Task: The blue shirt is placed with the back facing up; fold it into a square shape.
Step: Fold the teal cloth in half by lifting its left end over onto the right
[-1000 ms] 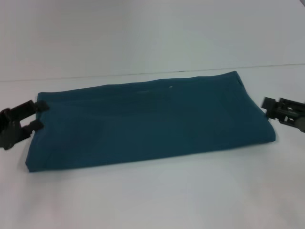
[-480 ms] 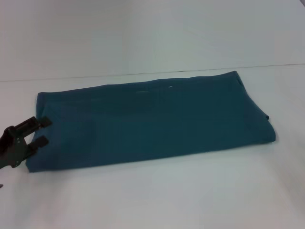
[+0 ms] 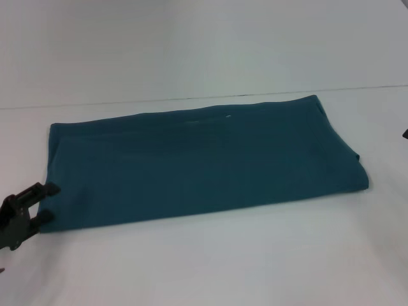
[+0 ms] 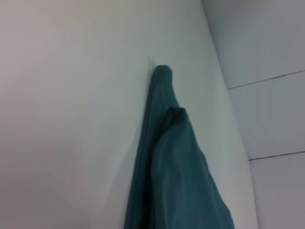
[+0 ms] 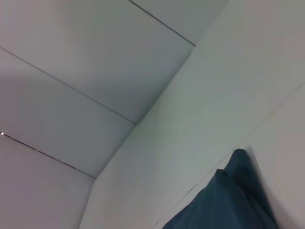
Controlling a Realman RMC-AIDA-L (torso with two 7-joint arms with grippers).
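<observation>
White and bare, the table [image 3: 210,268] runs from the near edge out to a pale wall behind, matte and smooth.

Nearest in, down at the near left corner, the left gripper [image 3: 39,204] sits low with its two dark fingers spread apart and nothing between them. It's just beside the near left corner of the blue shirt [image 3: 204,162], and whether a fingertip brushes the cloth I can't tell from the head view.

Then the shirt itself: a long dark teal rectangle lying flat across the middle of the table, plain side up, already folded into a band much wider than it is deep. The left wrist view shows its end [image 4: 164,157] side-on, and you can see stacked layers with rounded, puffy fold lines rather than sharp creases. That reads as soft knit: light, limp, sure to sag and slide on itself. I'd judge the grip belongs at the short left end, pinching every layer together at the corners, or the underside will trail behind.

Further off, the far right corner [image 5: 236,191] peaks up a little in the right wrist view. The right gripper itself barely shows, only a dark sliver at the right border of the head view, so its fingers can't be read.
</observation>
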